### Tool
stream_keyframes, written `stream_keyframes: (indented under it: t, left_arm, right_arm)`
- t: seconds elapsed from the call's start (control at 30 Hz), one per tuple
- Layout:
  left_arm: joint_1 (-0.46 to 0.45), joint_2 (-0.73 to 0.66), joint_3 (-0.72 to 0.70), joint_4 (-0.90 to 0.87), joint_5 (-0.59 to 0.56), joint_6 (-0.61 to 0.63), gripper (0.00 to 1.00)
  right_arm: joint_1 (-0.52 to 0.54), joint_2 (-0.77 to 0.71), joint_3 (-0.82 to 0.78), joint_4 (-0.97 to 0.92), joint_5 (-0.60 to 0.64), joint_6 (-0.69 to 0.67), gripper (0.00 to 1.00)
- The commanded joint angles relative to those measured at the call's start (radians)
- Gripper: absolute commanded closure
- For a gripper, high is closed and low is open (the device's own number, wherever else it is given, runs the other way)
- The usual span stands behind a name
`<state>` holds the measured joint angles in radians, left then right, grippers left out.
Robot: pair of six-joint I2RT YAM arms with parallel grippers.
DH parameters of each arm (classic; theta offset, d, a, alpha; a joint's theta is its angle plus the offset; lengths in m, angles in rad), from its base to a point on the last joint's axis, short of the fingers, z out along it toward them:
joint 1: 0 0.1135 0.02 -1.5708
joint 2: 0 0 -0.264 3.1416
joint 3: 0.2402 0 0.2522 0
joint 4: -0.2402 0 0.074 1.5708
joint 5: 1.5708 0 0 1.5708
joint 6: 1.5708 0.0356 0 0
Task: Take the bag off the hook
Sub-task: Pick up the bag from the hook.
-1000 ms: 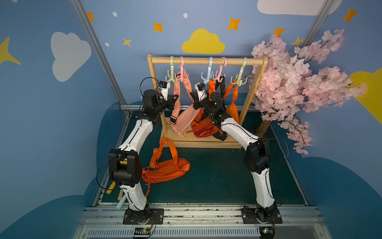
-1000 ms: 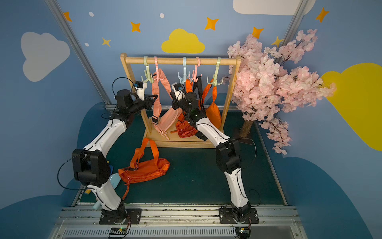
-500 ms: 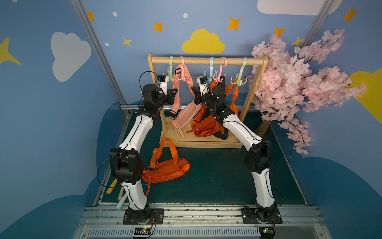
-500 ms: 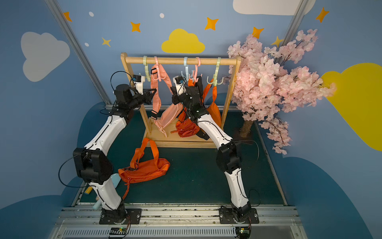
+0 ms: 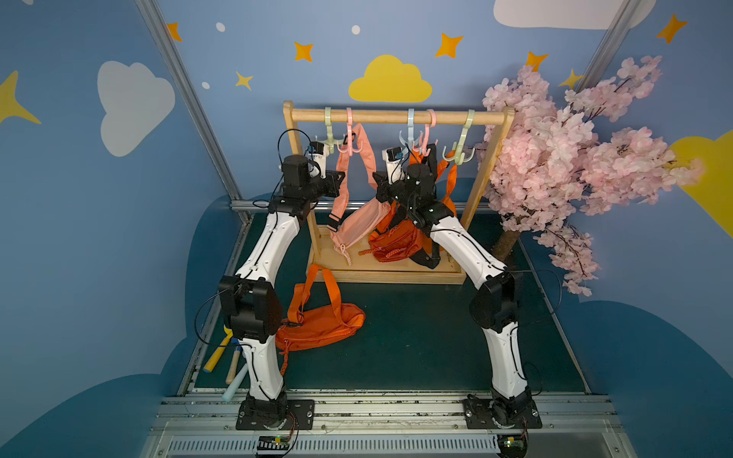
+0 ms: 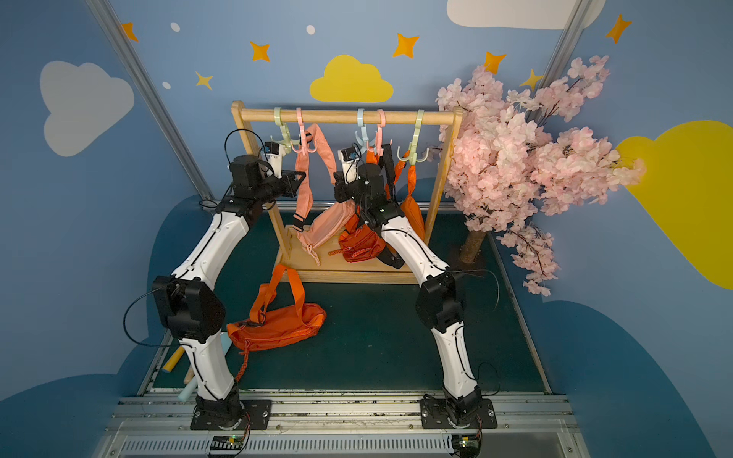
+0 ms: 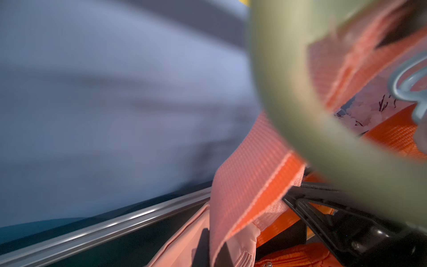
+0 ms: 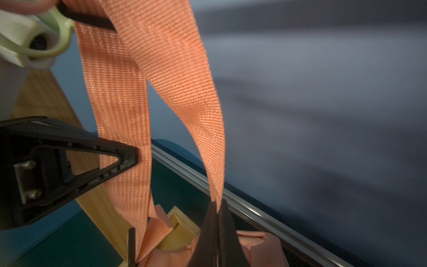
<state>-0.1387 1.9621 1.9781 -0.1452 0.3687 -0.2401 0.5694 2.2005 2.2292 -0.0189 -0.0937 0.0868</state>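
Pink bag [image 5: 357,226] hangs centre frame below hook [image 5: 349,127], long axis tilted, lower end left. My left end effector [image 5: 339,183] and right end effector [image 8: 217,205] are both pinched tight on its strap [image 8: 180,81]. Strap-to-hook contact too blurred to read.

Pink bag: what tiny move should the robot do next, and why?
Probably lift the strap a little higher. The left gripper and right gripper both pinch it, but its loop still seems caught on the pink hook.

A pale-green plastic hook [image 7: 300,129] crowds in just above the left gripper [image 8: 136,159]'s jaws. The salmon-pink woven webbing strap [image 8: 180,92]'s 2 legs hang at both jaws, with an open gap between them. There is free room beyond the right gripper [image 8: 217,208]'s jaws.
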Motion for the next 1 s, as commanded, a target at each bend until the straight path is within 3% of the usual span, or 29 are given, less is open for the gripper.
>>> stream_keyframes:
  t: [0.0, 0.4, 0.97]
  left_arm:
    - [-0.004, 0.025, 0.05, -0.072, -0.002, -0.029, 0.96]
    - [-0.018, 0.005, 0.061, -0.139, 0.0, -0.051, 0.96]
    - [-0.041, -0.343, -0.365, -0.07, -0.009, -0.146, 0.96]
  right_arm:
    - [-0.015, -0.048, 0.033, -0.046, 0.002, 0.056, 1.0]
    - [-0.017, -0.126, -0.063, -0.062, -0.041, 0.105, 1.0]
    - [0.044, -0.495, -0.466, -0.098, -0.01, 0.115, 1.0]
